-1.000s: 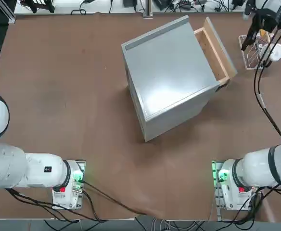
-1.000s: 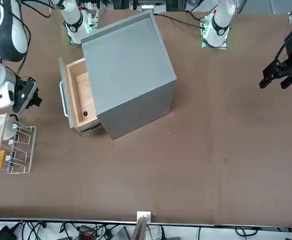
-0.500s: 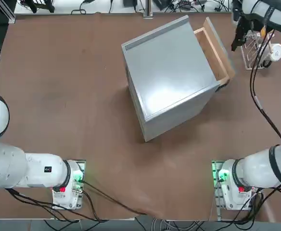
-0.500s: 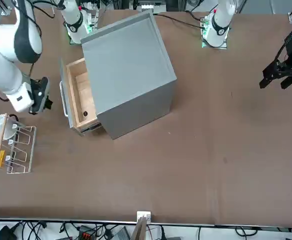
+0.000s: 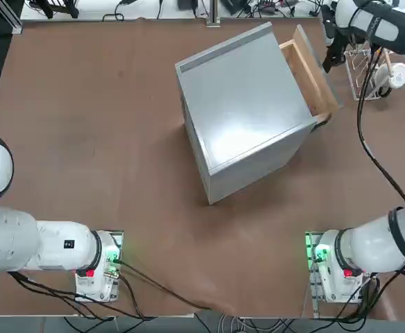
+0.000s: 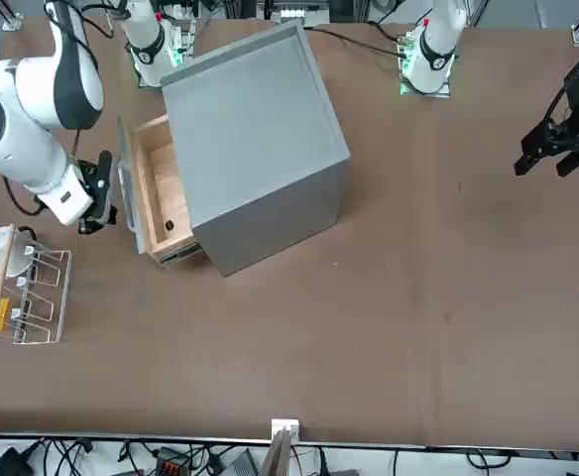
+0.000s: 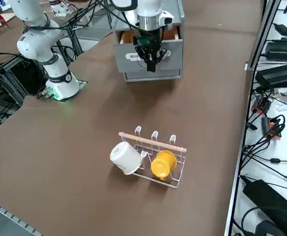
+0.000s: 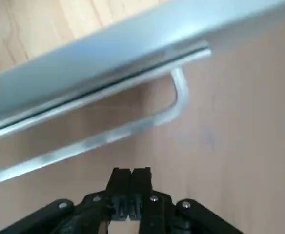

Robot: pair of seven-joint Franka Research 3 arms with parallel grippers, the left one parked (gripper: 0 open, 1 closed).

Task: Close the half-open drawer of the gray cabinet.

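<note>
Near bench's far right corner: my right gripper (image 8: 132, 171), fingers together, nothing held, just outside handle (image 8: 89, 144); presumably closed up for pushing. Drawer (image 5: 306, 75) juts from right side of gray cabinet (image 5: 244, 104), clear of wire rack (image 7: 158, 162).

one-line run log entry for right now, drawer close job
right gripper: shut, empty | at: beside drawer handle | drawer: half open | cabinet: upright
</note>
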